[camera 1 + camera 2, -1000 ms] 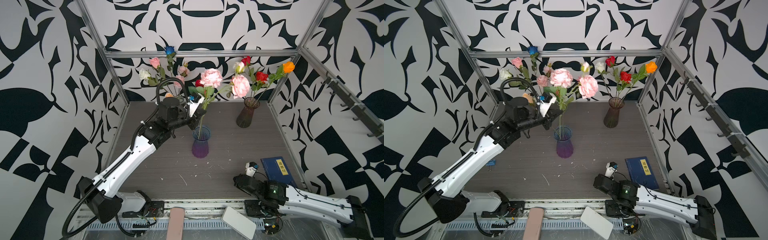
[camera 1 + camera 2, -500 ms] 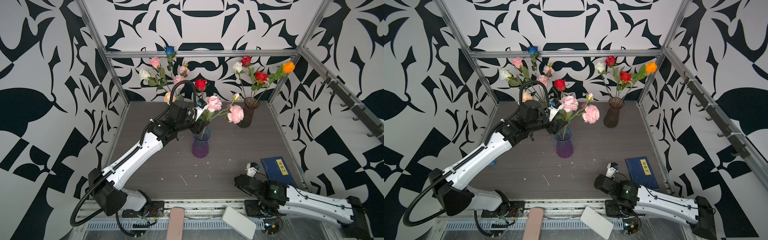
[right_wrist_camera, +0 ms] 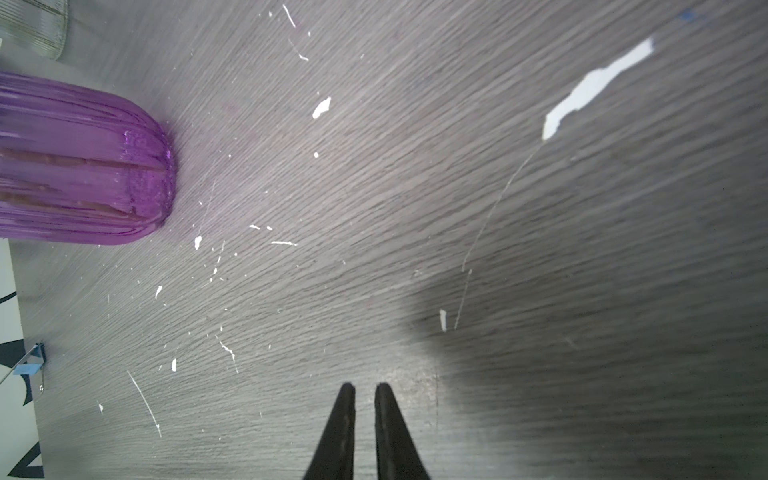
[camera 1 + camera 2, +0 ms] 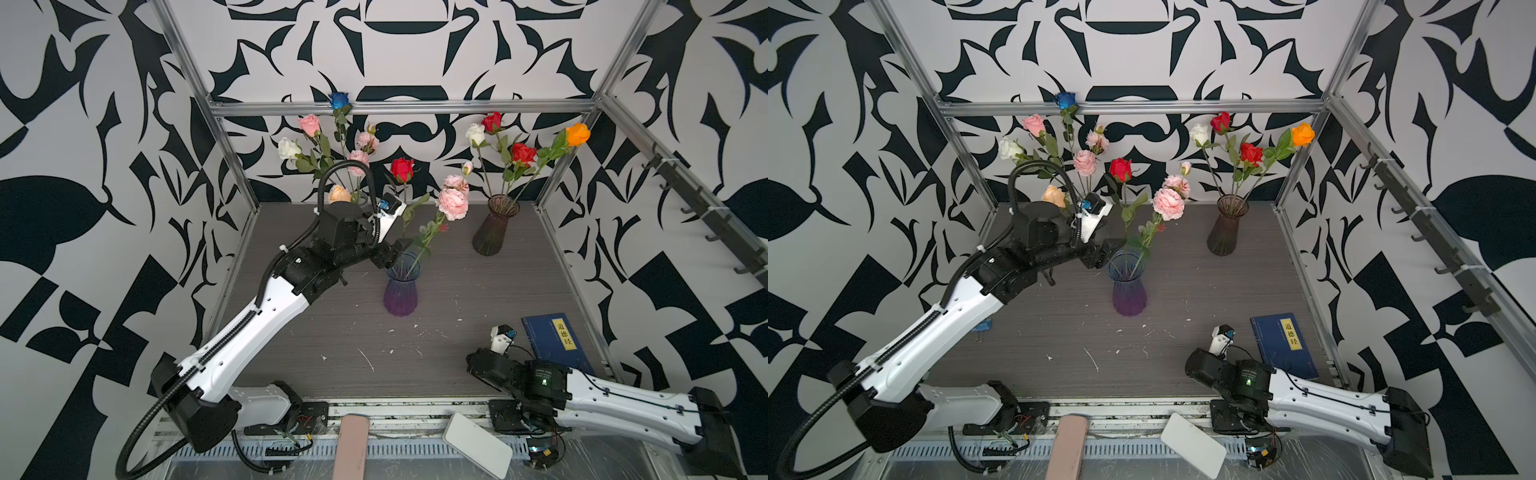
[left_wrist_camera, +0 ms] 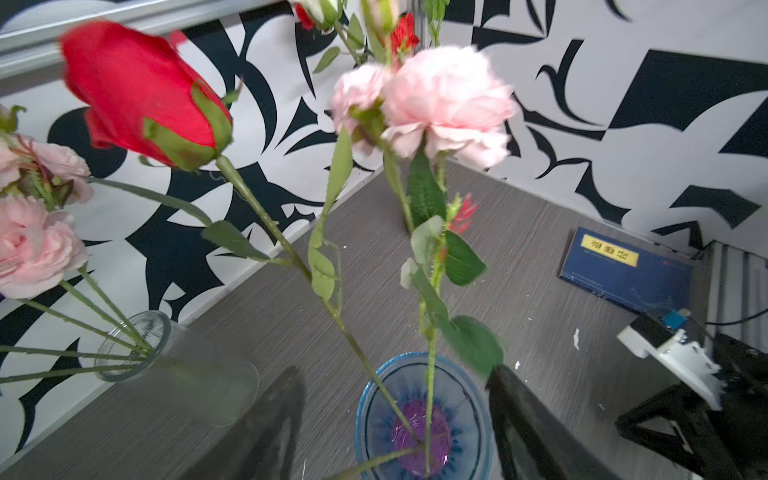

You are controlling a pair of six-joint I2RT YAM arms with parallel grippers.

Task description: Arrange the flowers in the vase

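At table (image 4: 457,365) centre | your left gripper (image 5: 397,374), jaws apart, by purple vase (image 4: 400,291) | next roses (image 4: 357,157) upright in clear vase (image 5: 133,349) toward back-left corner, nearer this gripper | right gripper (image 3: 365,388) closed.

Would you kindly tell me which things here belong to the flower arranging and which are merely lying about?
Job: purple vase; red rose and pink roses in it; flowers in the clear vase and brown vase; open left hand.
Lying about: blue book; white slab; pink slab; blue binder clip.
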